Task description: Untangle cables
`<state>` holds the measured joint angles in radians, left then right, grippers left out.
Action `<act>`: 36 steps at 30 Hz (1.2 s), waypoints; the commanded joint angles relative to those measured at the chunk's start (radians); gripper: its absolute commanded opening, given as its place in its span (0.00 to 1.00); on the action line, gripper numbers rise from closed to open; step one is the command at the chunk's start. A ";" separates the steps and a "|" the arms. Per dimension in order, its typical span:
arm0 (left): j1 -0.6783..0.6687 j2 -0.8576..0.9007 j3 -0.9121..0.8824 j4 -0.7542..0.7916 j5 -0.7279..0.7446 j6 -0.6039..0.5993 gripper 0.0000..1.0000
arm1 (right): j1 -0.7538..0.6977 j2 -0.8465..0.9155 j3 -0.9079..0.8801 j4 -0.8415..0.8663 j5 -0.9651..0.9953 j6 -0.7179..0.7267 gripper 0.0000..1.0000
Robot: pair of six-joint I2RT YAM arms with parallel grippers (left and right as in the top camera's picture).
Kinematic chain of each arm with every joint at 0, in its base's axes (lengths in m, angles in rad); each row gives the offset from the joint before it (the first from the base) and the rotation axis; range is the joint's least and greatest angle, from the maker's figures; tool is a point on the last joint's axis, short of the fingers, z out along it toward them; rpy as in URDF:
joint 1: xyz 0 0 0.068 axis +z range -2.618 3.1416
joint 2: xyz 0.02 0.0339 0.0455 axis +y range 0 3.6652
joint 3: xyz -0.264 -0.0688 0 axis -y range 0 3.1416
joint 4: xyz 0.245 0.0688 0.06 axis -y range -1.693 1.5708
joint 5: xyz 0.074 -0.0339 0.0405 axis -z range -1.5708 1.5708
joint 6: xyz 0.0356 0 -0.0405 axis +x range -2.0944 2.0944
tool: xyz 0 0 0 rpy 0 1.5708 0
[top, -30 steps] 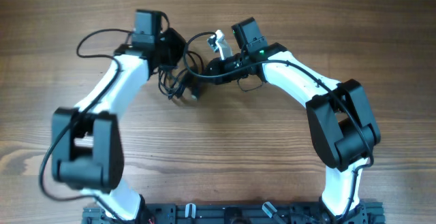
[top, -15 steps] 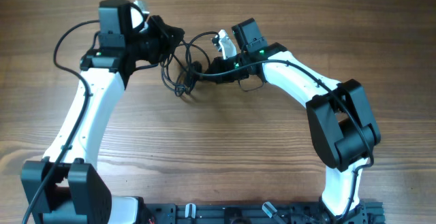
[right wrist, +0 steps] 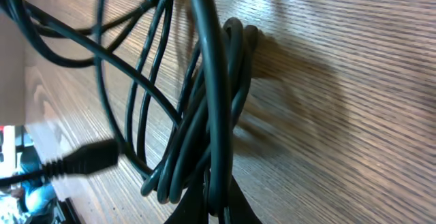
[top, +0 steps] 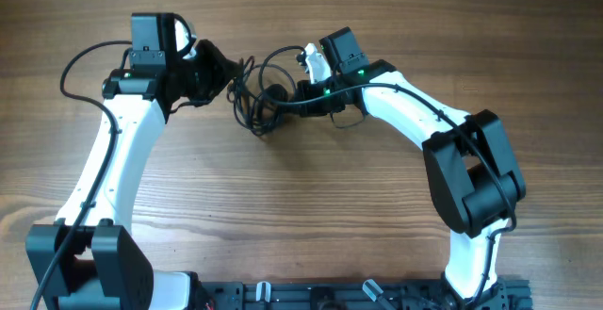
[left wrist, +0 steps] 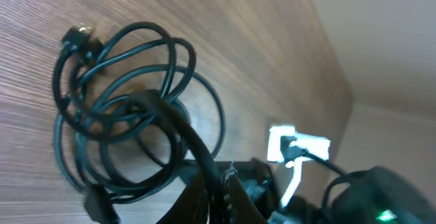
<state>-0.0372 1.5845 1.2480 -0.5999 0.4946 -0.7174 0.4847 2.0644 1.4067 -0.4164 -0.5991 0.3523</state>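
**Item: cables (top: 254,103).** Several thin black cords, gathered into one tangled bundle of overlapping loops.

**Location:** held up above the wooden tabletop (top: 311,197), in its far half, between the tips of the two arms. One loop arches out of the bundle toward the right arm. The rest hangs in a tight cluster.

**Fittings:** a small plug (left wrist: 80,35) shows at the outer edge of the loops in the left wrist view. A second plug (right wrist: 85,159) lies beside the strands in the right wrist view.

**Left end effector (top: 222,71):** at the left side of the bundle, jaws drawn narrow. One strand runs from the loops straight in between them and appears pinched there.

**Right end effector (top: 290,95):** at the right side of the bundle, jaws closed tight on a strand. In its wrist view that strand runs up out of the jaws and across the loops.

**Arms:** both reach in from the near edge, with their tips facing each other across the bundle.
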 commanded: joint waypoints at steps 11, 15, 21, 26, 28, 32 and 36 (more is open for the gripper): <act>0.006 -0.030 -0.001 -0.192 -0.086 0.407 0.18 | 0.002 0.014 -0.007 -0.024 0.095 0.014 0.04; 0.007 -0.030 -0.001 -0.206 -0.164 0.407 0.19 | 0.002 0.014 -0.007 -0.056 0.138 0.014 0.04; 0.007 -0.030 -0.001 -0.192 -0.199 0.402 0.18 | -0.006 0.012 0.006 -0.142 0.212 0.020 0.04; 0.007 -0.030 -0.001 -0.118 -0.320 0.319 0.15 | -0.019 -0.030 0.139 -0.283 0.222 0.037 0.04; 0.007 -0.030 -0.001 -0.089 -0.357 0.290 0.14 | -0.016 -0.061 0.193 -0.325 0.239 0.021 0.04; 0.007 -0.016 -0.001 -0.072 -0.426 0.260 0.12 | -0.016 -0.111 0.306 -0.449 0.334 0.013 0.04; 0.007 0.041 -0.004 -0.071 -0.462 0.261 0.09 | -0.014 -0.159 0.397 -0.573 0.428 -0.038 0.04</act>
<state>-0.0368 1.5841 1.2480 -0.6758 0.1074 -0.4320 0.4706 1.9831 1.7172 -0.9367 -0.2878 0.3622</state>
